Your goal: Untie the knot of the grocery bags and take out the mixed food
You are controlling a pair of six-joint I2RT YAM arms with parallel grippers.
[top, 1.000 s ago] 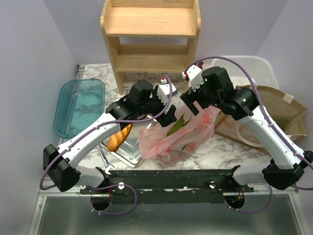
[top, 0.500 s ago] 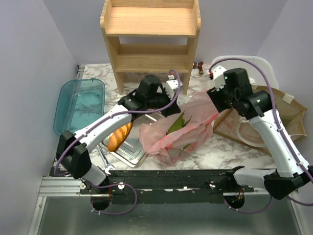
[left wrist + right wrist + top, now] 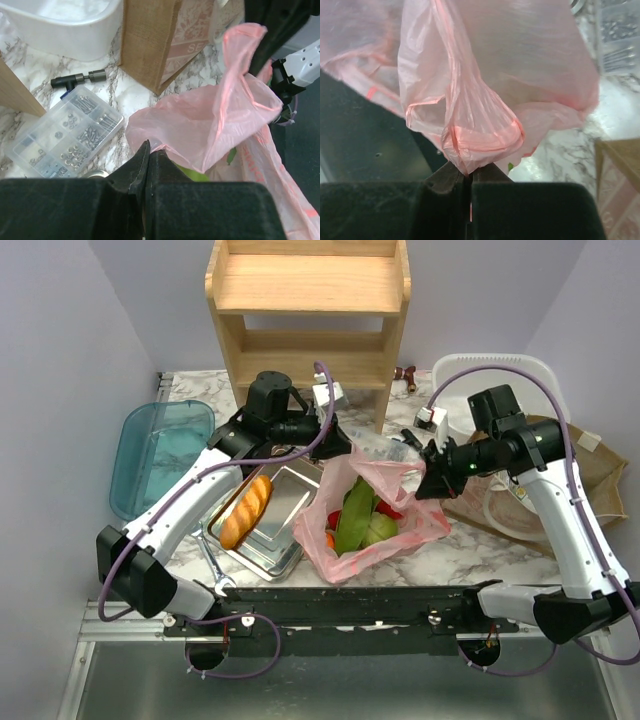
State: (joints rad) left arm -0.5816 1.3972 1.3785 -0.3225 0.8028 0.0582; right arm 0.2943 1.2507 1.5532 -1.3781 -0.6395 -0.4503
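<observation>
The pink grocery bag (image 3: pixel 400 530) sits mid-table with its mouth pulled wide between both arms. Inside lies the mixed food: a green leafy vegetable (image 3: pixel 356 512), a red piece (image 3: pixel 334 519) and a pale-green round one (image 3: pixel 381 531). My left gripper (image 3: pixel 337 445) is shut on the bag's left rim (image 3: pixel 165 125), jaws pressed together on the thin film (image 3: pixel 150 150). At the right rim, my right gripper (image 3: pixel 426 483) is shut on a bunched handle loop (image 3: pixel 480 135), pinched at its tip (image 3: pixel 469 175). The knot is out of view.
A steel tray (image 3: pixel 290 495) with a golden bread loaf (image 3: pixel 246 511) lies left of the bag. A clear screw box (image 3: pixel 67 135) sits behind it. A wooden shelf (image 3: pixel 310 310), teal lid (image 3: pixel 160 455), white basin (image 3: pixel 500 375) and burlap bag (image 3: pixel 565 475) ring the table.
Both grippers closed on opposite sides of the bag and drew apart. The collapsed bag now stands open with the food showing.
</observation>
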